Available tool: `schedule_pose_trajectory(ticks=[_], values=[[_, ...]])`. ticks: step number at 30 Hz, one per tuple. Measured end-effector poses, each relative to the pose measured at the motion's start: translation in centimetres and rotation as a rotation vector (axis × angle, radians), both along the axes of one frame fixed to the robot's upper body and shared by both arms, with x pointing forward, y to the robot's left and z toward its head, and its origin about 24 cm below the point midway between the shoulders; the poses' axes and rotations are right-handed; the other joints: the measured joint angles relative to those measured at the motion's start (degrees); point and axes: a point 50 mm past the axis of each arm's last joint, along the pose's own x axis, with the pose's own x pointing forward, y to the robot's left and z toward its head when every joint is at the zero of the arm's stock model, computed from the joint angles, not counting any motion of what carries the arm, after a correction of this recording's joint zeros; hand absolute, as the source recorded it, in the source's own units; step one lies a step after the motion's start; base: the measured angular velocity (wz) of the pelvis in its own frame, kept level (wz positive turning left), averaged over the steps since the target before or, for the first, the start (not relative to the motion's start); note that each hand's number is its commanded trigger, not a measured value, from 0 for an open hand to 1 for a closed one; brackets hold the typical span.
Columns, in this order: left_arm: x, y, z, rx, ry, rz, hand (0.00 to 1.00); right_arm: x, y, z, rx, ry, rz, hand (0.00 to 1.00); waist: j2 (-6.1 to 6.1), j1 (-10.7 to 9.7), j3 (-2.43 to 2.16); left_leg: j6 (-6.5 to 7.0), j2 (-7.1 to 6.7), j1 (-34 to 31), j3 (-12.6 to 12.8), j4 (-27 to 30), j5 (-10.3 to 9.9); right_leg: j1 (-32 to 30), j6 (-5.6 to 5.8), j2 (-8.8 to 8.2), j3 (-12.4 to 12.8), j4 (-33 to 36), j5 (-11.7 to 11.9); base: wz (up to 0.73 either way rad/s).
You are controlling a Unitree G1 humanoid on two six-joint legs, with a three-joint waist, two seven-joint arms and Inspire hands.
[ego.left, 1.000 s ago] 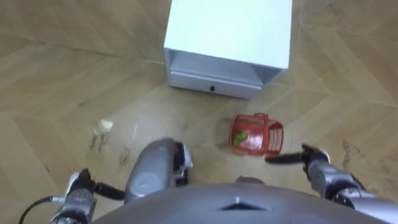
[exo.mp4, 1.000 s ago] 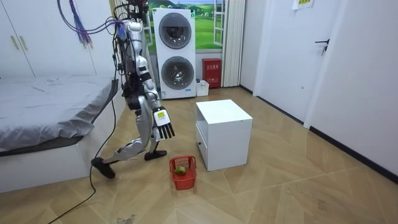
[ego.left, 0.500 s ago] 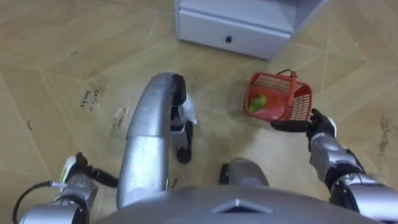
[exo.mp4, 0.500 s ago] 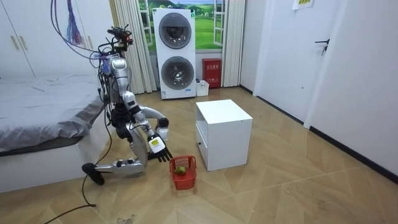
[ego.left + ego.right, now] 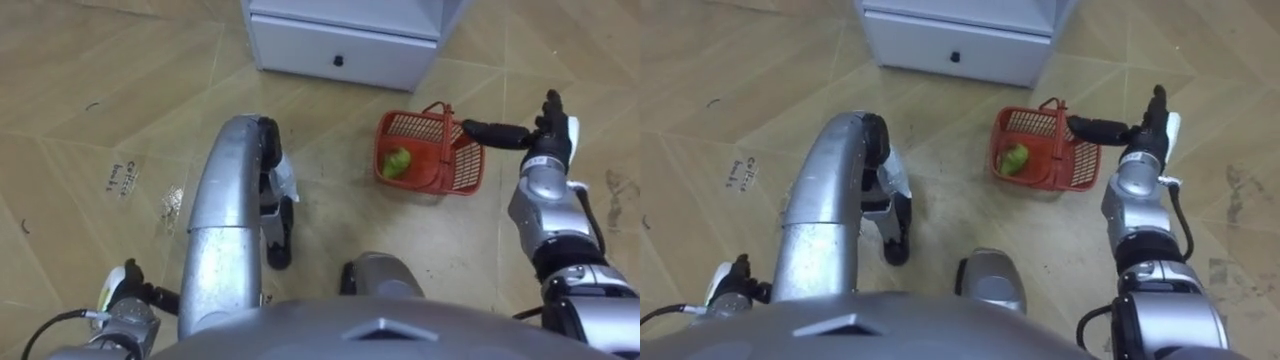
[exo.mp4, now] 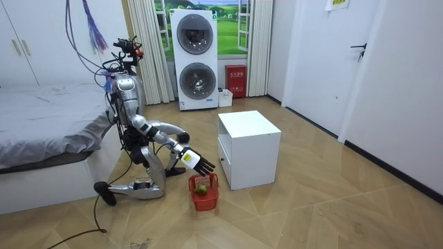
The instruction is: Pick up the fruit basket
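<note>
- Nearest to us, at the lower left of the eye views, was the left hand [image 5: 133, 302], low beside the robot's body; we could not tell its state.
- In the room view the robot knelt on the wood floor [image 6: 311, 207], with the bed [image 6: 48, 117] behind it and its right arm stretched forward.
- The right hand [image 5: 548, 136] hung over the floor at the basket's right side. Its fingers were straight and spread, gripping nothing.
- 1 dark fingertip [image 5: 472, 127] reached the basket's rim by the handle [image 5: 447, 140]; we could not tell whether it touched.
- The red basket [image 5: 466, 168] stood on the floor, just ahead of the robot's knees and to their right, near the cabinet's front.
- Its handle stood upright across the middle.
- 1 green fruit [image 5: 398, 162] lay inside, against the left wall.
- Beyond the basket stood the white cabinet [image 5: 340, 48], its drawer front shut, with a small dark knob [image 5: 338, 61].
- Farthest off in the room view, 2 washers [image 6: 197, 59] were stacked by the window, with a red box [image 6: 236, 72] beside them.
</note>
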Motion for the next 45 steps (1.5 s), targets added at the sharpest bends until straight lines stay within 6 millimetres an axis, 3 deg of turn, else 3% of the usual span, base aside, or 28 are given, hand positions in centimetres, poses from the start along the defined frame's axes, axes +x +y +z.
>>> schedule_pose_trajectory(ticks=[5, 9, 12, 17, 23, 30, 38, 45], values=[[-0.8, -0.1, -0.1, -0.008, 0.029, -0.027, 0.00, 1.1, -0.6, 1.1, -0.026, -0.035, 0.005, 0.00, 0.54, 1.3, 0.27, -0.16, -0.28, 0.0, 0.7, -0.6, 0.1, -0.8, 0.29, -0.90, 0.8, 0.4, 0.1, -0.03], [-0.7, -0.2, -0.1, -0.025, 0.020, -0.023, 0.00, 1.1, -1.5, 1.1, -0.046, -0.008, -0.007, 0.00, 1.75, 3.5, 0.86, -0.44, -0.22, -0.5, 0.8, -0.7, 0.3, -1.6, 0.40, -0.84, 1.0, 0.8, 0.1, -0.01], [-0.5, -0.3, -0.2, -0.039, 0.031, -0.054, 0.00, 1.4, -1.7, 0.7, -0.036, 0.032, 0.010, 0.00, 2.65, 4.2, 0.76, -0.63, -0.60, -1.5, 0.9, -1.1, 0.9, -2.8, 0.53, -0.97, 0.9, 1.2, 0.1, 0.05], [0.2, -0.4, -0.2, -0.072, 0.032, -0.080, 0.00, 1.3, -1.4, 0.2, -0.027, 0.072, 0.071, 0.00, 3.15, 6.2, 0.77, -0.99, -0.64, -2.4, 1.6, -2.4, 2.1, -4.3, 0.83, -1.90, 0.9, 1.6, -0.1, 0.07], [0.0, -0.5, -0.3, -0.108, 0.055, -0.059, 0.00, 1.5, -1.0, -0.1, -0.019, 0.093, 0.123, 0.00, 3.76, 7.2, 0.75, -1.23, -0.65, -3.7, 1.6, -2.8, 2.7, -5.9, 1.04, -1.94, 0.9, 1.9, -0.2, 0.01], [-0.2, -0.7, -0.4, -0.130, 0.079, -0.089, 0.00, 0.5, -1.6, -1.0, 0.003, 0.166, 0.108, 0.00, 4.58, 8.9, 1.17, -1.21, -0.41, -3.9, 1.7, -2.8, 2.7, -6.3, 1.09, -1.89, 0.9, 2.1, -0.2, -0.01], [-0.7, -0.6, -0.4, -0.137, 0.087, -0.044, 0.00, -0.7, -2.7, -1.7, -0.001, 0.238, 0.095, 0.00, 6.07, 11.2, 0.87, -1.31, 0.39, -5.0, 2.2, -3.2, 3.3, -8.5, 1.27, -1.98, 1.1, 3.2, -0.4, -0.04], [-1.3, -0.7, -0.5, -0.159, 0.126, -0.084, 0.00, -2.1, -3.3, -2.6, 0.008, 0.304, 0.076, 0.00, 6.09, 11.3, 0.88, -1.79, 0.39, -5.3, 2.3, -3.9, 4.3, -9.4, 1.34, -2.02, 1.2, 3.9, -0.4, 0.01]])
